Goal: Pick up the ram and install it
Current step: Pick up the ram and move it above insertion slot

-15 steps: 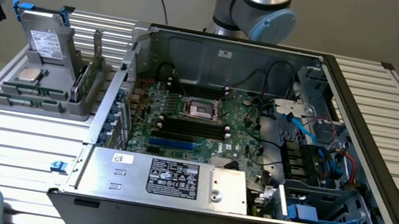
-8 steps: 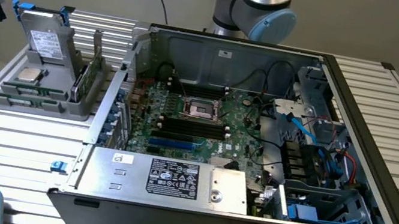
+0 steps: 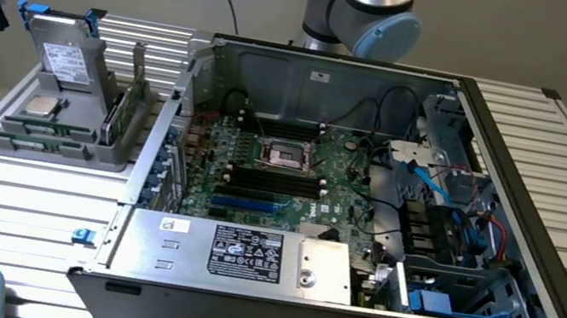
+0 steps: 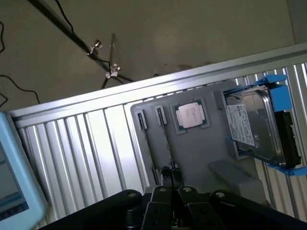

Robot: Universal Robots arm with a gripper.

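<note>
The tool [image 4: 171,176] has its two fingers pressed together, and nothing is between them. In the exterior view it hangs in the upper left corner of the frame, high over the table [image 3: 11,200].

The ram [image 3: 120,114] stands on its thin edge in the gray holder [image 3: 54,151], in the left part of the exterior view. It is lower than the tool and toward the exterior view's right of it, and the two are well apart. The ram's long side runs from left to right across the holder. It sits at the front end of the holder.

In the wrist view the ram is only a thin dark line, because the camera looks along its top edge. That line runs almost straight at the fingertips, so the tool seems lined up with the long way of the stick.

Some things are hard to see. The chips and label on the ram do not show. The near end of the ram hides behind the fingertips in the wrist view. The long black slots [image 3: 274,179] on the board look bare, but I cannot be sure.
</note>
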